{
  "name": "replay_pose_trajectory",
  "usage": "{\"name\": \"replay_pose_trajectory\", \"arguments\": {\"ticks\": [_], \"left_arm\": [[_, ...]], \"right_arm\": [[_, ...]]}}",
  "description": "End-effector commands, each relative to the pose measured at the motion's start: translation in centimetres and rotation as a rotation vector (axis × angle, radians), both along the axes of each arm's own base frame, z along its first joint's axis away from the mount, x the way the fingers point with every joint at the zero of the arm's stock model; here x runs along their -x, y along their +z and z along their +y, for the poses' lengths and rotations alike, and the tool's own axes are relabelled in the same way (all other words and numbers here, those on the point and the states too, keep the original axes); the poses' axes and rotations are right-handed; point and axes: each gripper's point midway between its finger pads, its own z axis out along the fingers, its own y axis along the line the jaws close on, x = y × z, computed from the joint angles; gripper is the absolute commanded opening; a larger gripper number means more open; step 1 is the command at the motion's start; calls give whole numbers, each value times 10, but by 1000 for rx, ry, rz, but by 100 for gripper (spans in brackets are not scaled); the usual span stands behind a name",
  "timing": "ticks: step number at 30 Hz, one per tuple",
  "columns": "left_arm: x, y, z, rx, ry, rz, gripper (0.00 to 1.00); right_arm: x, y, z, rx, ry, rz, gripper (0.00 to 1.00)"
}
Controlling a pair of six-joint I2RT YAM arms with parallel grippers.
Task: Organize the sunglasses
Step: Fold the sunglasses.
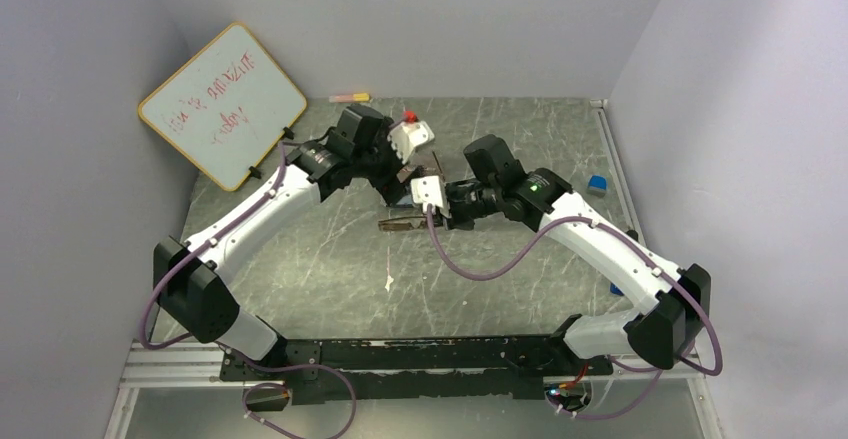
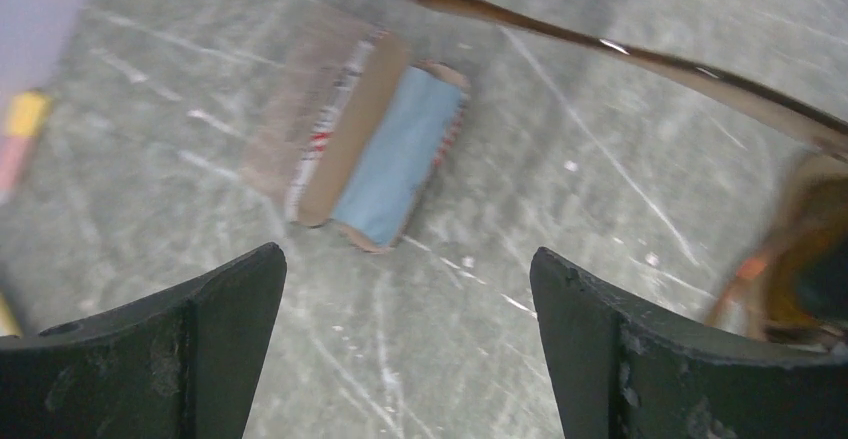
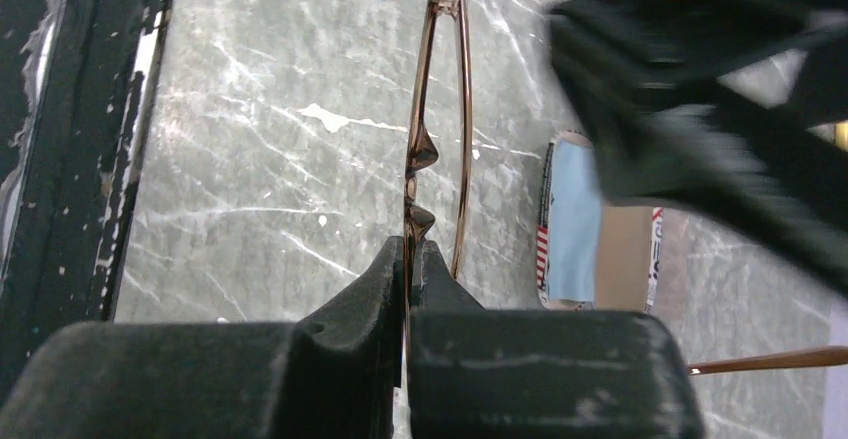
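Table [image 1: 330, 259], grey and veined, between pale walls [image 1: 400, 19], whiteboard [image 1: 222, 104] leaning back left. At the left wrist we see the left gripper [image 2: 408, 269] spread over a brown-and-blue case [image 2: 370, 149], the brown sunglasses [image 2: 620, 54] at its right. At the right wrist, the right gripper [image 3: 410, 259] pinches their frame edge-on, long axis pointing straight away; the left arm [image 3: 700, 89] blocks the upper right.

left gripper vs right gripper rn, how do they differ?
Left gripper: jaws wide open, holding nothing; right gripper: jaws shut. Right gripper pinches the brown-framed, amber-lensed sunglasses; left gripper has only grey marbled table between its fingers. Both have black fingers.
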Motion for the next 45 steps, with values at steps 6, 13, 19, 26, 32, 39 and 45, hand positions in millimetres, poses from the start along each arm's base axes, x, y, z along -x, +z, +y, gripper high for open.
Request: {"name": "replay_pose_trajectory", "arguments": {"ticks": [6,13,19,26,32,39,45], "left_arm": [[-88,105,41,129,448,-265,96],[-110,94,18,102,429,-232,96],[-89,48,-19,26,262,-137,96],[-49,28,-29,41,99,-52,96],[-21,16,-25,33,15,-18,96],[-2,8,-17,28,-9,10,96],[11,-3,-16,15,-36,55,96]], "right_arm": [[72,5,-14,55,362,2,0],[100,-9,0,132,431,-34,0],[92,-4,10,136,415,-55,0],[76,-7,16,147,352,-89,0],[65,-8,19,150,300,-102,0],[47,-8,20,152,220,-131,0],[34,-2,19,133,163,-156,0]]}}
